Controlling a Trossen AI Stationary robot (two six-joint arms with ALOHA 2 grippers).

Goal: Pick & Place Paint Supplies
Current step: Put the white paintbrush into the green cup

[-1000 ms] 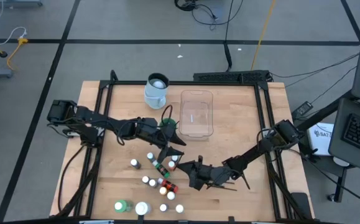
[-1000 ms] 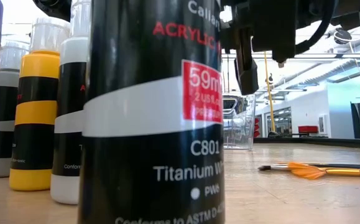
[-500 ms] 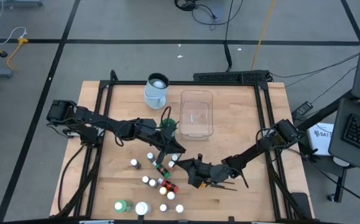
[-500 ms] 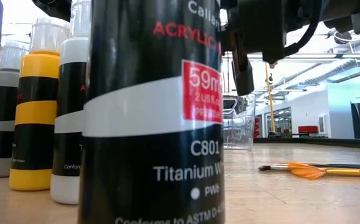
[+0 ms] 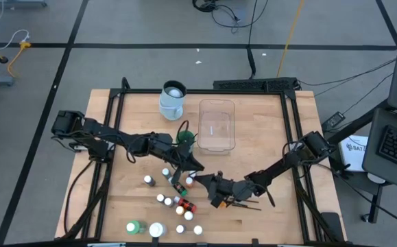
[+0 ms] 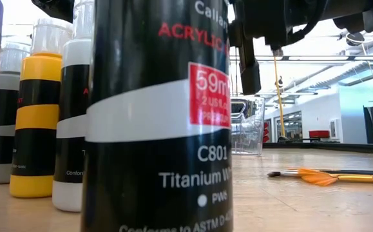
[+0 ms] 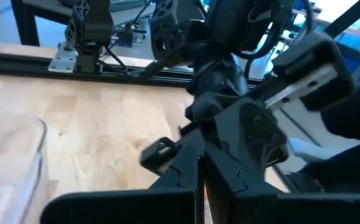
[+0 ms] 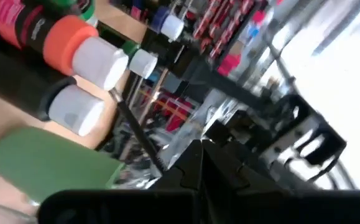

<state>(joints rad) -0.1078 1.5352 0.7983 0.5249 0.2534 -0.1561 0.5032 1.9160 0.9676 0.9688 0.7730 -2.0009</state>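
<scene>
Now that the left tool has snapped fully shut over the little paint bottles mid-desk, apparently gripping nothing, that grab looks missed, while the right tool, also closed, hovers just right of them.

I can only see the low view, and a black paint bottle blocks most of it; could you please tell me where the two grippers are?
Observer: From above, the left gripper and right gripper sit close together mid-table, both shut, at the right edge of the small paint bottles.
Operator: Thank you. Is anything in the tub yet?
Observer: No, the clear tub looks empty from above.
Operator: And where is the jug?
Observer: The jug stands just left of the tub, near the far edge.
</scene>
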